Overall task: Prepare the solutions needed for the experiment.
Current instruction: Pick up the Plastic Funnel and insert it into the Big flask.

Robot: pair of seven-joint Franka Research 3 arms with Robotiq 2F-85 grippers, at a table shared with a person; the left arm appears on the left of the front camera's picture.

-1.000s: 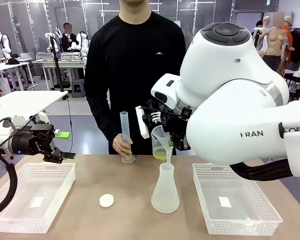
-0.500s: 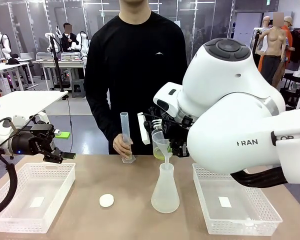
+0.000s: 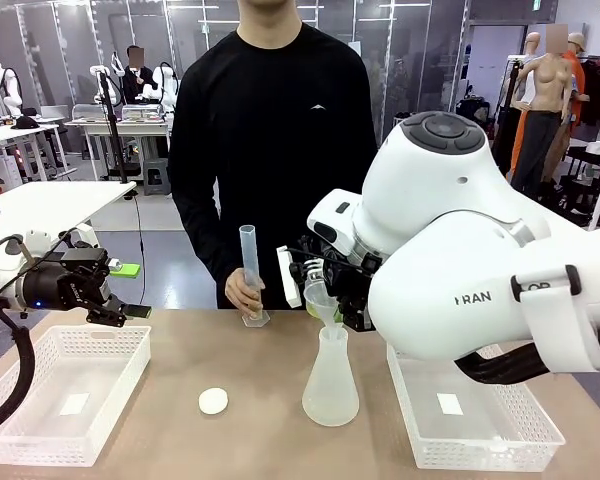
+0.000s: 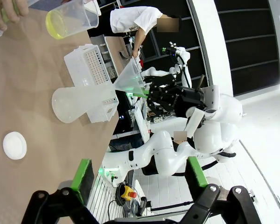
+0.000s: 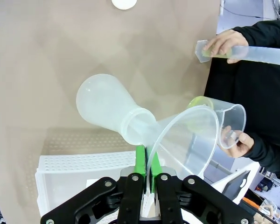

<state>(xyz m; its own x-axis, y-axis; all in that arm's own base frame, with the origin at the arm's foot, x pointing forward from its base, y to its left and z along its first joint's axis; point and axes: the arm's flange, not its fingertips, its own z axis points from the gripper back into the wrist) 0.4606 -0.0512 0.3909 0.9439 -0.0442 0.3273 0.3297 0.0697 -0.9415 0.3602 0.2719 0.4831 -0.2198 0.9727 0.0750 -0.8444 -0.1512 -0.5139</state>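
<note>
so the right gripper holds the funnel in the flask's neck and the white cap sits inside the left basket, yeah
Not quite: the white cap lies on the bare table, between the left basket and the flask, not inside the basket; the front view shows it. The right gripper does hold the funnel in the flask's neck.

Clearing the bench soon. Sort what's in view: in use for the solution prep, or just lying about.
In use: funnel, held by the right gripper; flask; beaker of yellow solution; graduated cylinder.
Lying about: white cap; left basket; right basket.
</note>
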